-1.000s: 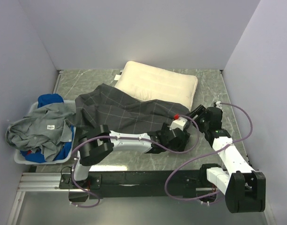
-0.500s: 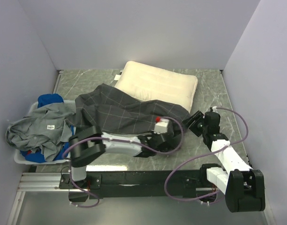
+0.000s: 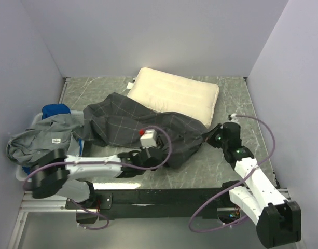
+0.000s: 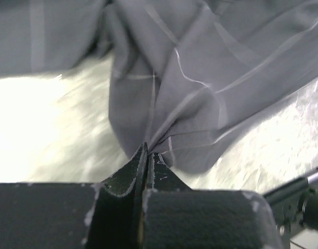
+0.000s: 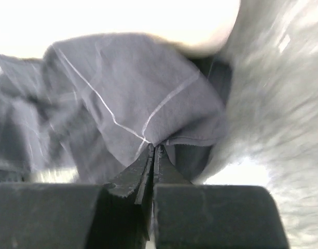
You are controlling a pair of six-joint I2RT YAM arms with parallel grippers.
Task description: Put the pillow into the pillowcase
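The large cream-white rectangular pillow with stitched lengthwise channels [image 3: 175, 95] lay at the far middle of the grey marbled desk [image 3: 229, 93], outside the case. Its near long edge and near-left corner were hidden under the dark charcoal-grey fabric pillowcase with a thin light grid [image 3: 130, 124], which lay rumpled in front of it and draped up onto it. The left claw [image 4: 147, 151] was pressed together on a gathered fold of that cloth, with creases fanning out from its tips; from above, those tips were lost under the case's near edge. The right claw [image 5: 154, 149] was pinching a hemmed corner at the case's right end, just beside the pillow's near-right corner. In the right wrist view the pillow was only a washed-out white band along the top, and the desk was blurred. A glaring pale patch in the left wrist view could not be told apart as pillow or desk. Where the case's opening lay could not be made out. At the left, a pale basket [image 3: 21, 174] was mostly covered by a plain lighter-grey garment with a white label [image 3: 44, 140], with a bright blue cloth [image 3: 56, 110] showing beneath.
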